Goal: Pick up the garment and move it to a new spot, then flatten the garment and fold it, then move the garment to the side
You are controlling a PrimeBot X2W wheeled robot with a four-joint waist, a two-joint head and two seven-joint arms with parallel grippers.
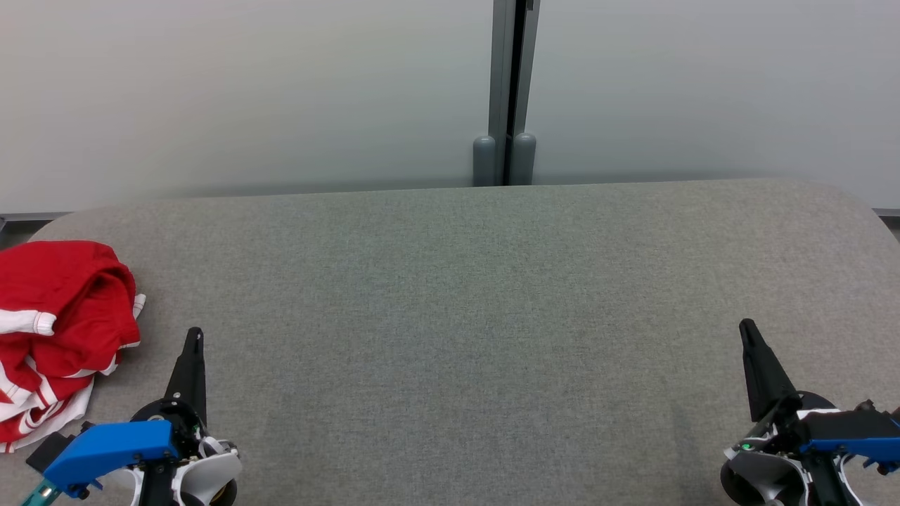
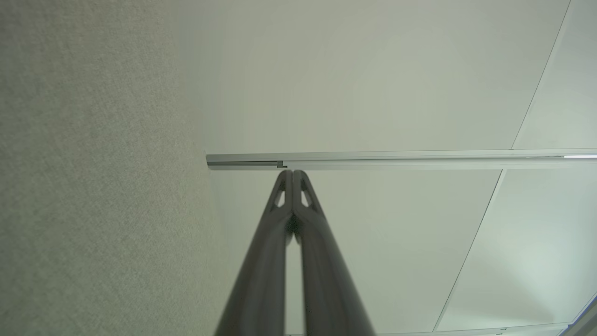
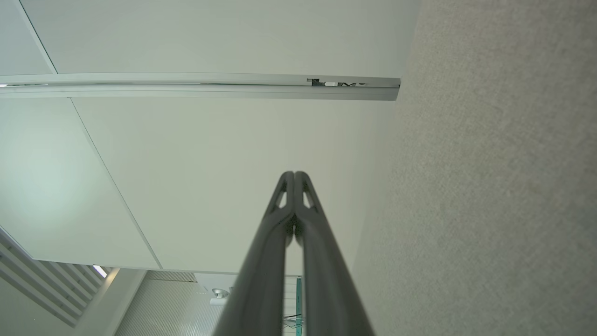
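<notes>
Shows, from the head, red garment (image 1: 60, 330) crumpled at tabletop (image 1: 450, 316) left edge. Shows, from the wrists — left pincer (image 2: 292, 173), right pincer (image 3: 294, 174) closed, empty.

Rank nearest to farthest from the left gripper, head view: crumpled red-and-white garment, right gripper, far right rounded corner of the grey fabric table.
From the left gripper:
1. The crumpled red-and-white garment, close on its left.
2. The right gripper, across the table, near right.
3. The far right rounded corner of the grey fabric table, back right.
</notes>
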